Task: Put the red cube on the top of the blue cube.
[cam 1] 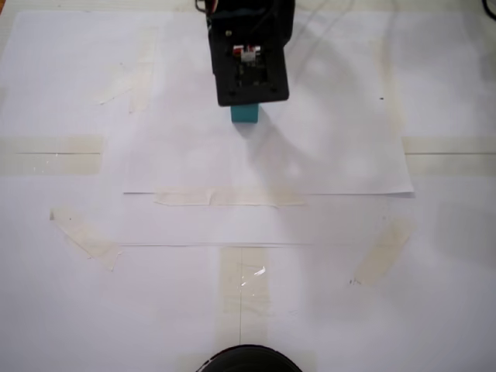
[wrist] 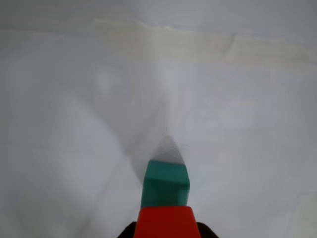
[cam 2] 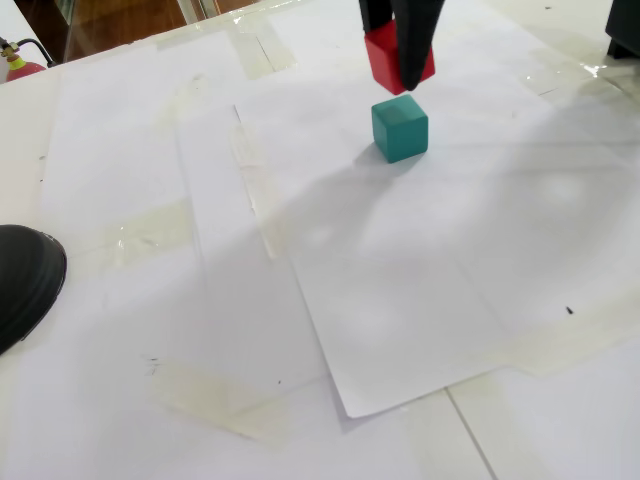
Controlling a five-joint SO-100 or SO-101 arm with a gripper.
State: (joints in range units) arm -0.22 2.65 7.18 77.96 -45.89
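Observation:
The teal blue cube (cam 2: 400,128) stands on the white paper; it also shows in a fixed view (cam 1: 244,115) just below the arm, and in the wrist view (wrist: 165,184). My gripper (cam 2: 400,62) is shut on the red cube (cam 2: 392,55) and holds it in the air just above the blue cube, a little behind it, with a small gap. In the wrist view the red cube (wrist: 167,222) fills the bottom edge, in front of the blue cube. In the fixed view from above, the arm's black body (cam 1: 249,54) hides the red cube.
White sheets (cam 2: 430,250) taped with masking tape (cam 1: 50,153) cover the table. A dark round object (cam 2: 25,280) lies at the left edge in one fixed view, and shows at the bottom edge in the other fixed view (cam 1: 248,359).

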